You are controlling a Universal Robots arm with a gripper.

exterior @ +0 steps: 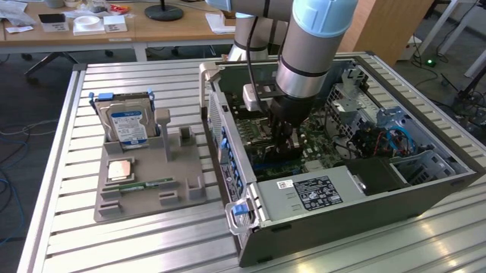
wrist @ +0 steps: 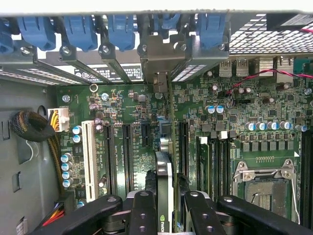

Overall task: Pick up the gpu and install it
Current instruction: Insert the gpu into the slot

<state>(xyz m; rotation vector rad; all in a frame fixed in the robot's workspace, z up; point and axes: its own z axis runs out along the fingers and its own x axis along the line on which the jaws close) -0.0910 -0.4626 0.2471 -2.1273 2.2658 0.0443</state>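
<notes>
**A:** While the gripper [wrist: 166, 198] hangs inside the computer case [exterior: 425, 187], its fingers are clamped on the gpu [wrist: 164, 215], held edge-down just above the motherboard [wrist: 132, 107]!

**B:** So this is the install step, and the card isn't seated yet?

**A:** Not yet, by my read. Seating calls for the card's edge square over a long black slot [wrist: 182, 147].

**B:** And the count?

**A:** One gpu. One hard drive [exterior: 125, 125] and one memory stick [exterior: 144, 185] sit in the grey tray [exterior: 144, 207], near the table's [exterior: 136, 74] edge at the exterior view's left.
</notes>
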